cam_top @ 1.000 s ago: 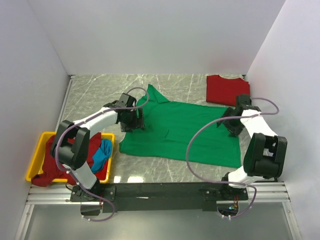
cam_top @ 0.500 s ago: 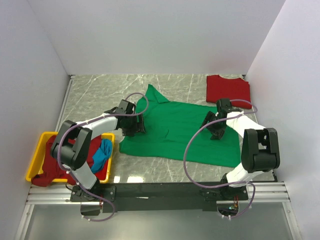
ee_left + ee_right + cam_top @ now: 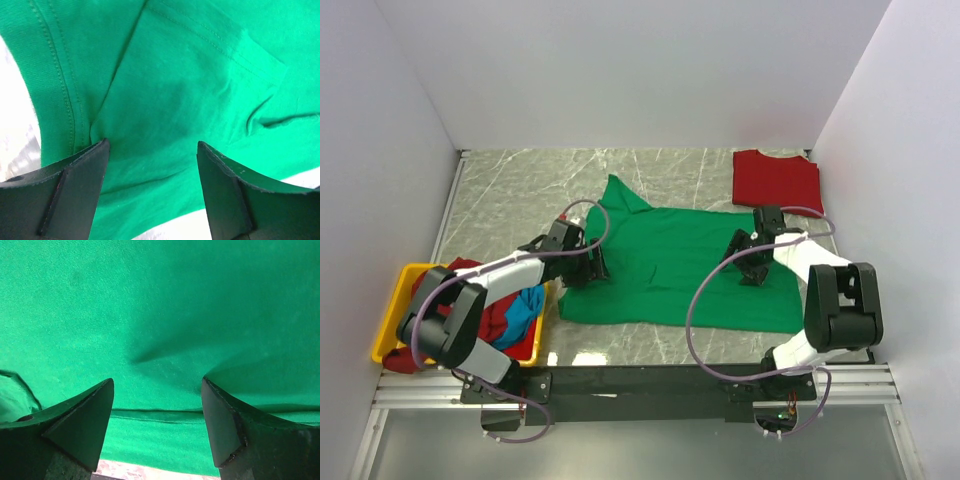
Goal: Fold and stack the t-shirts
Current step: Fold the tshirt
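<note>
Presently, green t-shirt (image 3: 670, 275): lying spread out flat in the middle of the desk (image 3: 510, 190), one sleeve pointing toward the far side.
left claw (image 3: 588, 268): standing open low over the left edge of the green t-shirt, fingers wide apart, gripping nothing; hem seams and a small fold showing between them in the wrist view.
right claw (image 3: 745, 270): standing open low over the right part of the green t-shirt, fingers wide apart, gripping nothing; only smooth cloth and a hem showing between them.
contact: touching the cloth or hanging just above it, cannot tell.
red t-shirt (image 3: 777, 180): lying folded at the far right corner of the desk, apart from the green one.
yellow bin (image 3: 388, 322): sitting at the near left of the desk, holding a crumpled dark red t-shirt (image 3: 400, 357) and a blue t-shirt (image 3: 527, 305).
</note>
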Controlling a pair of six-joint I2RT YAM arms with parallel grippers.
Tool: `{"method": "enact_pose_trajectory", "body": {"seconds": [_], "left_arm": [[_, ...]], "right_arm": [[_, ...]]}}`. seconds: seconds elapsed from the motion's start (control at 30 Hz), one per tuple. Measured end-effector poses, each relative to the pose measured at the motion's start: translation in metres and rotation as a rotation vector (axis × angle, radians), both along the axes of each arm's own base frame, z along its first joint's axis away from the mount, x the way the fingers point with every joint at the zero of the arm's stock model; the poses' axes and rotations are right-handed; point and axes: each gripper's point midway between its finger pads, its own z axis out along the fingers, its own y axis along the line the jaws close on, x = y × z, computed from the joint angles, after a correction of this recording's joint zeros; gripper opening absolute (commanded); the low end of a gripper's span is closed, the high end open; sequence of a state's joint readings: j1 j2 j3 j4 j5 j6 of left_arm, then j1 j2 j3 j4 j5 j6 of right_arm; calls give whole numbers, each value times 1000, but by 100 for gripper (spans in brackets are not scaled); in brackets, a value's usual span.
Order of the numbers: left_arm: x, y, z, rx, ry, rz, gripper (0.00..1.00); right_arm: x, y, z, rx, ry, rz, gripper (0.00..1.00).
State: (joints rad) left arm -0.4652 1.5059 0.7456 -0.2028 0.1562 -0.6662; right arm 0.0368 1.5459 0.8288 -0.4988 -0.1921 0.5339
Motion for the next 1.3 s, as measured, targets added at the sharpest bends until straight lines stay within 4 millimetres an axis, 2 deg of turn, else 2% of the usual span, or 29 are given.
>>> {"method": "enact_pose_trajectory", "body": {"seconds": [0.4, 0.6, 0.73, 0.8, 0.87, 1.03, 1.13, 1.3], "left_arm": [[-54, 0, 0, -27, 66, 14, 78], [-83, 7, -1, -15, 133, 32, 79], [-91, 13, -1, 15, 172, 46, 79], [-91, 16, 2, 40, 190, 53, 80], [-82, 13, 11, 56, 192, 59, 81], [-26, -14, 52, 49, 92, 57, 84], [13, -29, 69, 53, 39, 53, 83], [66, -43, 73, 67, 16, 57, 83]], "right_arm": [[-38, 3, 0, 27, 1, -16, 78], [-61, 6, 0, 47, 63, -31, 78], [-76, 5, 2, 44, 129, -32, 78], [-78, 4, 10, 39, 154, -34, 78], [-66, 3, 25, 31, 138, -33, 78], [-8, -13, 64, -12, 14, -59, 78], [22, -39, 74, -46, -23, -118, 77], [57, -90, 76, -116, -43, -220, 72]]}}
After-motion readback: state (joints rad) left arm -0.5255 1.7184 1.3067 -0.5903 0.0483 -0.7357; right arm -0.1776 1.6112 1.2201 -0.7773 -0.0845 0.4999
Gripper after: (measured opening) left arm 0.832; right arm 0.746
